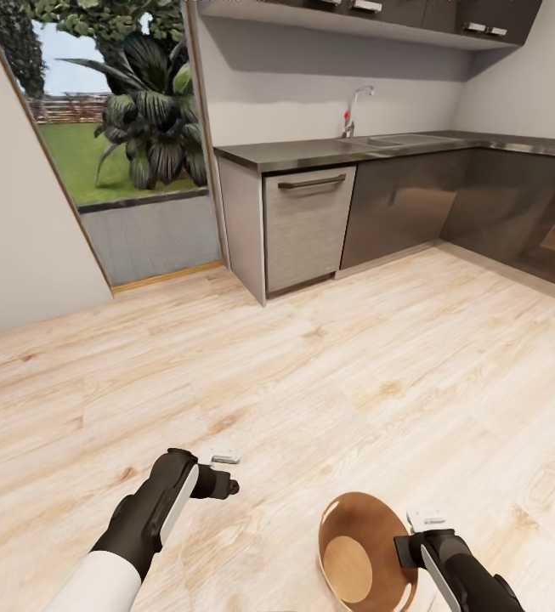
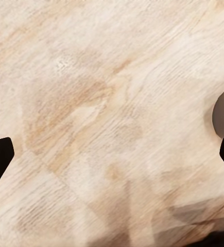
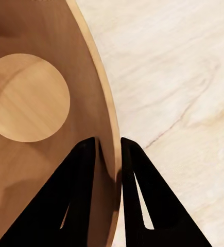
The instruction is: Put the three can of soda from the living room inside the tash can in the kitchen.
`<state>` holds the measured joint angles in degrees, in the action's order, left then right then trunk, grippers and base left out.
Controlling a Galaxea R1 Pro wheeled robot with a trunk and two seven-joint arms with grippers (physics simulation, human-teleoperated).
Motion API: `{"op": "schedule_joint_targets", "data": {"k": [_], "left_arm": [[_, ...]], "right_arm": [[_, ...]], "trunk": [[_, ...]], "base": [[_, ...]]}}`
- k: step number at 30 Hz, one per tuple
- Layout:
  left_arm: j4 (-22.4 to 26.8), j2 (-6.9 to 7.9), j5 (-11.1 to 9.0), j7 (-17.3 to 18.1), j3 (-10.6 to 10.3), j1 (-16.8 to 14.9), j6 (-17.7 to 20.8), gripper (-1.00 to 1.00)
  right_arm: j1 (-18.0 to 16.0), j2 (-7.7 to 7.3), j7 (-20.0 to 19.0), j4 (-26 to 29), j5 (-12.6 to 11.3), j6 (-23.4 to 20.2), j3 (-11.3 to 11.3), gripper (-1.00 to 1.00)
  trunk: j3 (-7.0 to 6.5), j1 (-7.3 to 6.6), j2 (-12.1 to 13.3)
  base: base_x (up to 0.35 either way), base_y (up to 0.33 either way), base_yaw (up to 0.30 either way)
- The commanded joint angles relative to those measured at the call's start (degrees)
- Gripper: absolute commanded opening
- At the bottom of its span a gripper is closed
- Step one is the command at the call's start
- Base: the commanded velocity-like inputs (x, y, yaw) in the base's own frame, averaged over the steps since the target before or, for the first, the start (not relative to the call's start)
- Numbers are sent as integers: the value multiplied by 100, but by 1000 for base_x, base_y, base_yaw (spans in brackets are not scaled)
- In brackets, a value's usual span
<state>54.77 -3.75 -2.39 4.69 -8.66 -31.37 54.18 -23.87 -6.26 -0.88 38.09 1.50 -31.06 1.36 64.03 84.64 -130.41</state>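
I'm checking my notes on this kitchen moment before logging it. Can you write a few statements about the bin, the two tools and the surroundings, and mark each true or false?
1. The right tool is clamped on the rim of the tash can, one finger inside the wall and one outside. True.
2. A soda can lies in the bottom of the tash can. False: its orange-brown inside shows bare, with just the pale round base.
3. The left tool holds a soda can. False: it is open over bare wood floor, with nothing between its fingers.
4. A sink with a tap is set in the dark counter ahead. True.
5. The tash can stands on the counter. False: it is low, by the floor at the robot's right.
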Motion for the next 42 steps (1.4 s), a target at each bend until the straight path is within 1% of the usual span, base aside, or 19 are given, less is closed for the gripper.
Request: {"op": "schedule_joint_targets", "data": {"k": [1, 2, 3, 4, 8, 13, 23, 26, 28, 29, 31, 33, 37, 42], "left_arm": [[-2, 0, 0, 1, -4, -1, -2, 100], [-2, 0, 0, 2, -5, -1, -2, 100], [-2, -13, 1, 2, -7, -8, -11, 100], [-2, -15, 0, 1, -6, -9, -11, 100], [-2, -19, -5, -3, -5, -9, -12, 100], [-2, -25, -7, -10, -3, -9, -12, 100], [-2, -29, -7, -7, 4, -9, -6, 100], [-2, -29, -7, -5, 5, -12, -5, 100], [-2, -30, -9, -5, 5, -14, -4, 100], [-2, -30, -10, 1, 5, -16, -4, 100], [1, -30, -12, 9, 5, -16, -4, 100], [3, -30, -14, 14, 5, -17, -4, 100], [3, -30, -14, 21, 5, -23, -4, 100], [0, -34, -16, 23, 5, -26, -4, 100]], "right_arm": [[5, 7, -35, -3, -168, 4, 5, -100], [5, 6, -35, -3, -168, 4, 5, -100], [-446, 22, 25, 382, -152, -541, -66, -100], [-556, 20, 31, 400, -146, -624, -69, -100], [-888, 10, 48, 442, -118, -831, -77, -100], [-1140, -2, 58, 489, -97, -985, -80, -100], [-1239, -3, 61, 532, -83, -1206, -70, -100], [-1258, -5, 61, 647, -86, -1379, -72, -100], [-1255, -5, 58, 850, -87, -1652, -74, -100], [-1246, -6, 53, 1161, -88, -2014, -73, -100], [-1239, -4, 49, 1535, -90, -2371, -70, -100], [-1229, 1, 47, 1917, -93, -2630, -68, -100], [-1215, 14, 45, 2452, -96, -2894, -64, -100], [-1203, 13, 44, 2746, -104, -2894, -63, -100]], "trunk": [[-17, -21, 41], [-35, -43, 81], [-53, -65, 121], [-71, -87, 161], [-143, -175, 321], [-233, -285, 522], [-412, -504, 923], [-466, -570, 1043], [-502, -614, 1123], [-520, -636, 1163], [-556, -680, 1244], [-592, -724, 1324], [-664, -812, 1484], [-753, -922, 1685]], "base": [[0, 0, 0], [0, 0, 0], [0, 0, 0], [0, 0, 0], [0, 0, 0], [0, 0, 0], [0, 0, 0], [0, 0, 0], [0, 0, 0], [0, 0, 0], [0, 0, 0], [0, 0, 0], [0, 0, 0], [0, 0, 0]]}}
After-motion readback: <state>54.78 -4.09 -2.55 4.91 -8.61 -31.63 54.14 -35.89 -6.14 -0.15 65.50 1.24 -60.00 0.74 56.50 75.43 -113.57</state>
